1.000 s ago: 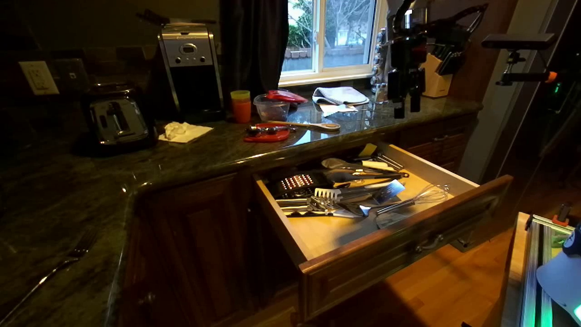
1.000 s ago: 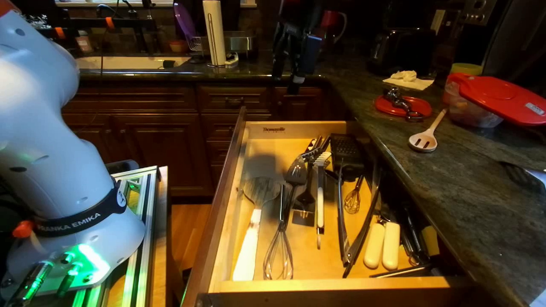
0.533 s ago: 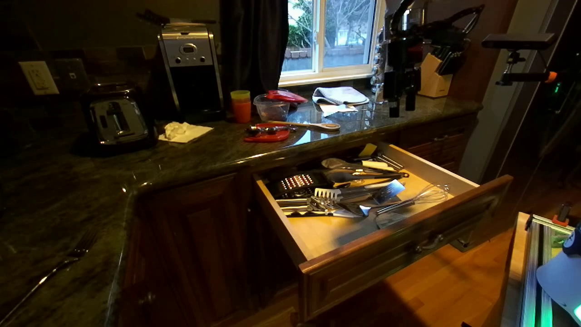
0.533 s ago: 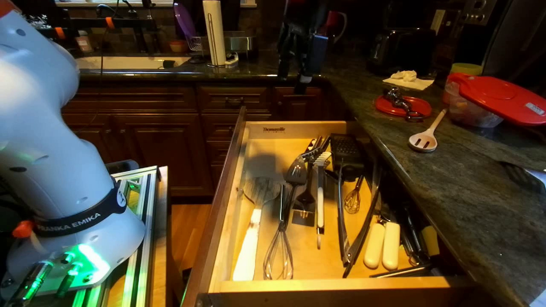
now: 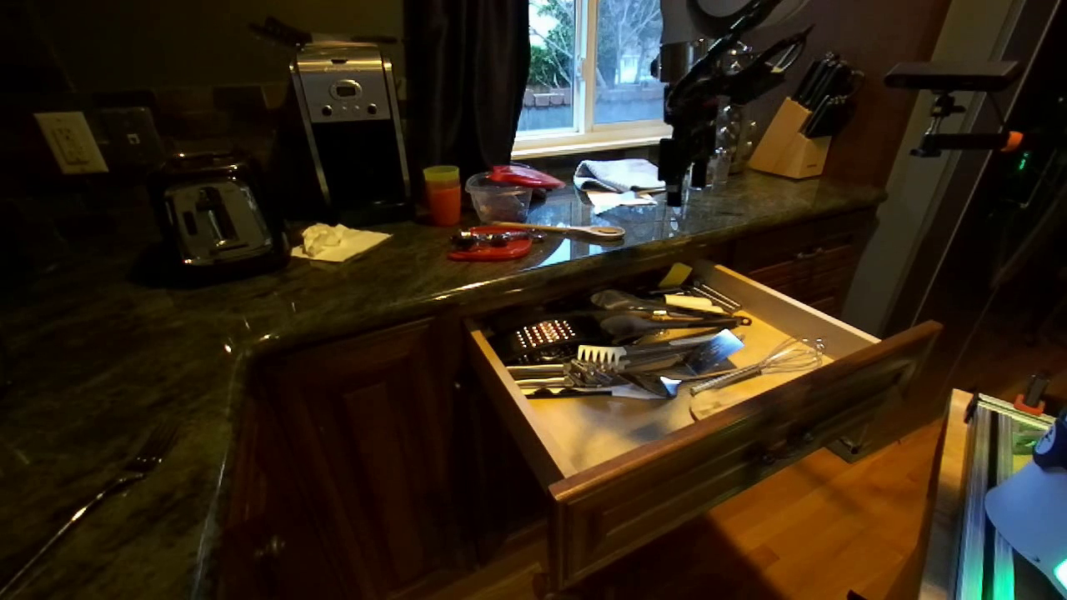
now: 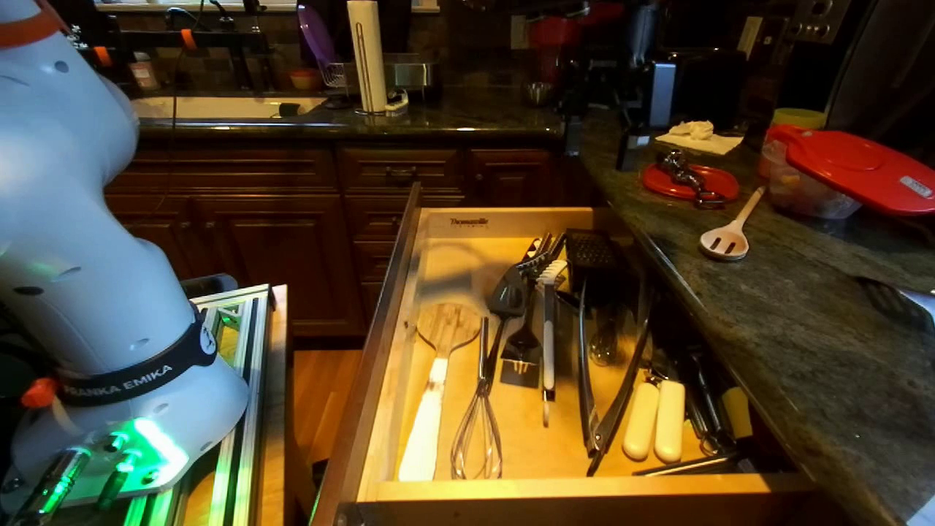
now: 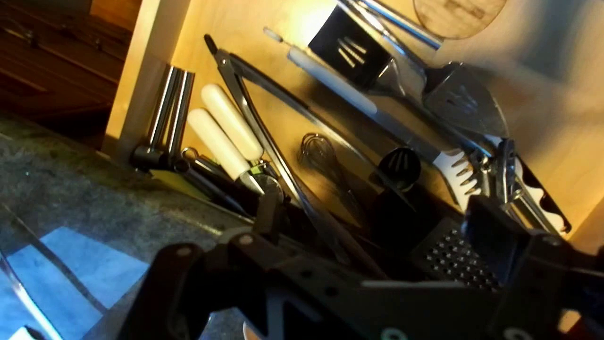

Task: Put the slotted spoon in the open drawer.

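On the counter, not far from its edge, lies the slotted spoon, pale wood, with its bowl nearer the open drawer and its handle running back between a red dish that bears a metal utensil and a clear container topped by a red lid. Whether the handle touches either one I cannot tell.

Well apart from the spoon, the gripper hangs in the air, its fingers spread wide with nothing held between them. Whether it stands over the counter or over the back of the drawer is hard to judge; the wrist view looks down past it onto the drawer's utensils, a grater among them.

I take the step in hand to be the approach to the spoon: the grasp is not yet made, and the placing lies wholly ahead. The next move calls for bringing the gripper across until it is over the spoon, turned so that the fingers straddle the wood, then lowering it close to the counter before they close. The neck just behind the bowl looks the better hold, since the handle's far end sits near the red dish and the clear container.

After that, a lift would need to bring the bowl past the counter's edge. Inside the drawer, beside the wooden turner, seems a sensible resting place, as the other utensils bunch toward the middle and back.
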Motion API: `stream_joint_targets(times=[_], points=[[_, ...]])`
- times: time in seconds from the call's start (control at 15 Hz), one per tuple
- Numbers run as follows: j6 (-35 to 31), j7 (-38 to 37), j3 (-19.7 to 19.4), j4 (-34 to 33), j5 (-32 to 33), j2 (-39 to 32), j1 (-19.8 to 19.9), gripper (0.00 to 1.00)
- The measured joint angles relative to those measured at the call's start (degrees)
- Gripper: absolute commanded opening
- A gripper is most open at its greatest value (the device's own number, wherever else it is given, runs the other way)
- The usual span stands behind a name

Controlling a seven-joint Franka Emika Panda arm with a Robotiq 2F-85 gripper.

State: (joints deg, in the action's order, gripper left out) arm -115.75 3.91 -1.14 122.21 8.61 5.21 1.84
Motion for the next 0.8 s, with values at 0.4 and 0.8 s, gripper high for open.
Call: stream_joint_targets(times=[0.4,0.8], points=[[-2.0,4.1,-0.4,-12.6,-0.2,-11.9,0.1,1.00],[-1.9,12.5,-0.2,-23.5,-0.5,-21.1,0.3,1.00]])
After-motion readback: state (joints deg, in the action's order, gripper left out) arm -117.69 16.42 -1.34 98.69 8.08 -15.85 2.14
